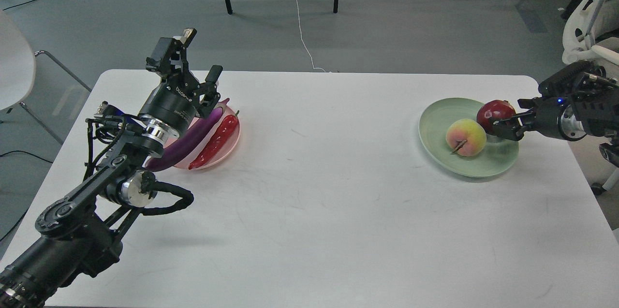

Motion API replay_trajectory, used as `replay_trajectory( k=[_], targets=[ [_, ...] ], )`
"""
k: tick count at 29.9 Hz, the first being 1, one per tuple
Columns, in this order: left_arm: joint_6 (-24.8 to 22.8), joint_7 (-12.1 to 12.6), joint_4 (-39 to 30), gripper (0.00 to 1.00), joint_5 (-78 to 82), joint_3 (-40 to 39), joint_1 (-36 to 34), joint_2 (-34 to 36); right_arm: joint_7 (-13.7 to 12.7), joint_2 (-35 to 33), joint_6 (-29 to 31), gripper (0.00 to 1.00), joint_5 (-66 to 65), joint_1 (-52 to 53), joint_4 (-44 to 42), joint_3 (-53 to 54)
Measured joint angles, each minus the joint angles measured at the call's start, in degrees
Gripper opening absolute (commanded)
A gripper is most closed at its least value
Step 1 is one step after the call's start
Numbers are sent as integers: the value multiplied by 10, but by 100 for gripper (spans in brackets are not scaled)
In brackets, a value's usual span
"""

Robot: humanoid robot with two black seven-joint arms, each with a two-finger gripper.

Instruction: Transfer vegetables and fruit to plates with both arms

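The purple eggplant (188, 141) and the red chili pepper (217, 141) lie side by side on the pale pink plate (231, 146) at the table's left. My left gripper (191, 68) is open and empty, raised above the plate's far edge. The yellow-pink peach (465, 137) lies on the sage green plate (483, 165) at the right. My right gripper (500, 117) is shut on the dark-red pomegranate (493, 113) and holds it low over the green plate's right side, just beside the peach.
The white table (319, 192) has its edges all around both plates. A white chair (14, 61) stands off the left edge, another chair (587, 37) off the right. Chair legs and cables lie on the floor beyond.
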Motion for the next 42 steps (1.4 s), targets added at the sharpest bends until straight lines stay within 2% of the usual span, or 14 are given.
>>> replay_trajectory(
  k=[8, 16, 20, 29, 33, 36, 42],
  targets=[
    [0, 0, 0, 99, 0, -1, 0, 0, 0, -28, -1, 96, 4, 39, 44, 26],
    [0, 0, -2, 99, 0, 0, 1, -2, 0, -83, 6, 96, 101, 57, 131, 202],
    [0, 0, -2, 99, 0, 0, 1, -8, 0, -76, 4, 96, 249, 17, 135, 283],
    [-3, 0, 4, 99, 7, 3, 16, -31, 0, -6, 11, 96, 608, -109, 162, 438],
    [-6, 0, 17, 99, 11, 5, 22, -42, 0, -8, 67, 96, 721, -164, 237, 473],
    [-23, 0, 41, 99, 12, 7, 24, -46, 0, -14, 125, 96, 751, -203, 288, 493],
    [-73, 0, 74, 99, 21, 8, 24, -47, 0, -9, 193, 97, 764, -276, 313, 553]
  ],
)
